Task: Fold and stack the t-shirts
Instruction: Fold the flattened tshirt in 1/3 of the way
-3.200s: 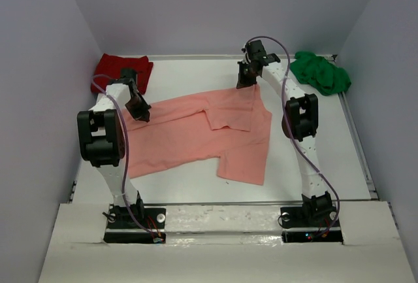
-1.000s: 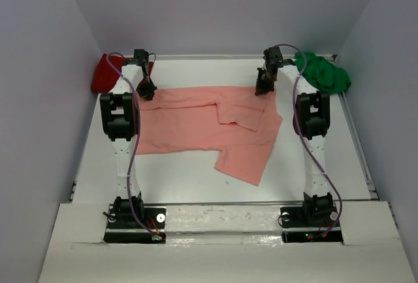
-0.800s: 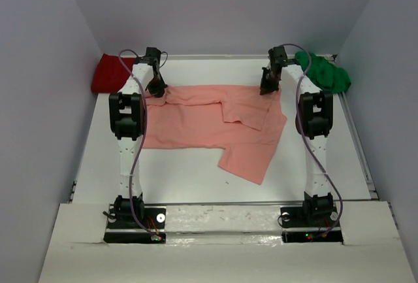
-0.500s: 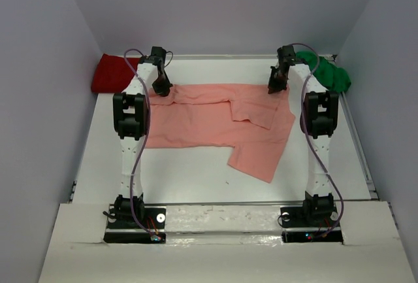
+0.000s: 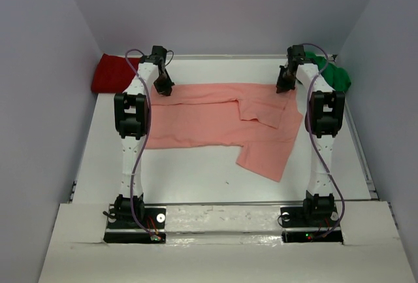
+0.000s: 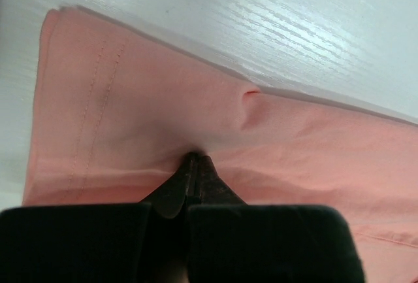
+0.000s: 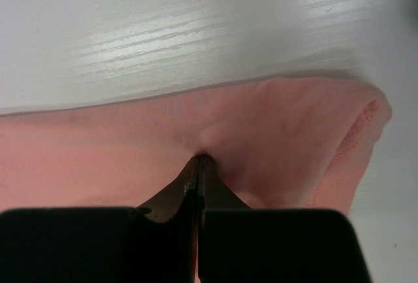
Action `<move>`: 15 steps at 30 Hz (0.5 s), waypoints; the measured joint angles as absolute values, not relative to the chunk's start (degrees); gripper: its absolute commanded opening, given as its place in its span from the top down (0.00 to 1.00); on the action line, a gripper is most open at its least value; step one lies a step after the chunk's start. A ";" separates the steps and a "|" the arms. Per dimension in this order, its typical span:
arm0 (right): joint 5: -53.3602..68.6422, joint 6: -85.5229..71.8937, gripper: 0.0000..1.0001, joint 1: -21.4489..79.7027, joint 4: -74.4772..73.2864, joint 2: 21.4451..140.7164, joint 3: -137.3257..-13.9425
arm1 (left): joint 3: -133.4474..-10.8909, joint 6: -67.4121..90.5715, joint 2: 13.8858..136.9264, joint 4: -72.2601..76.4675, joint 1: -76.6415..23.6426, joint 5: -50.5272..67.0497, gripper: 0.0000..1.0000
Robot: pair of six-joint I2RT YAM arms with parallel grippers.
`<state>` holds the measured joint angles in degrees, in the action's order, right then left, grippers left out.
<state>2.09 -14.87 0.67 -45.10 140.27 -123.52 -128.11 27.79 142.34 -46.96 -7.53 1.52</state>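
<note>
The salmon-pink t-shirt (image 5: 215,116) lies spread across the far half of the white table, one sleeve trailing toward the near right. My left gripper (image 5: 164,89) is shut on the shirt's far left edge; up close (image 6: 191,159) the cloth (image 6: 163,113) puckers at the closed tips. My right gripper (image 5: 283,87) is shut on the far right edge, and in its wrist view (image 7: 199,159) the fabric (image 7: 274,126) bunches at the tips. The dark red t-shirt (image 5: 112,72) lies folded at the far left corner. The bright green t-shirt (image 5: 333,74) lies at the far right corner, partly behind my right arm.
Grey walls close in the table (image 5: 189,172) on the left, back and right. Both arm bases (image 5: 134,217) (image 5: 310,217) stand at the near edge.
Both grippers have carried the pink shirt's far edge to the right, the left one also farther back, pulling it straighter. The trailing sleeve slid right with it.
</note>
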 measured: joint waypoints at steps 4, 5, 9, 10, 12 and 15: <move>1.61 -14.70 1.00 0.67 -45.74 140.27 -123.87 | -128.18 27.77 142.37 -46.39 -7.51 2.68 1.00; 1.41 -14.68 0.99 0.67 -45.93 140.27 -123.96 | -128.18 27.77 142.37 -46.26 -7.51 2.83 1.00; 0.78 -14.52 0.77 0.60 -47.18 140.29 -124.75 | -128.66 27.77 142.47 -46.02 -7.53 3.66 1.00; 0.56 -14.41 0.75 0.54 -47.72 140.29 -125.16 | -129.05 27.79 142.61 -46.09 -7.53 3.90 1.00; 0.38 -14.35 0.63 0.32 -48.21 140.29 -126.19 | -130.21 27.92 142.80 -46.35 -7.53 4.25 0.96; -0.01 -14.31 0.55 -0.01 -49.04 140.27 -128.18 | -133.75 28.16 142.80 -47.03 -7.55 4.36 0.92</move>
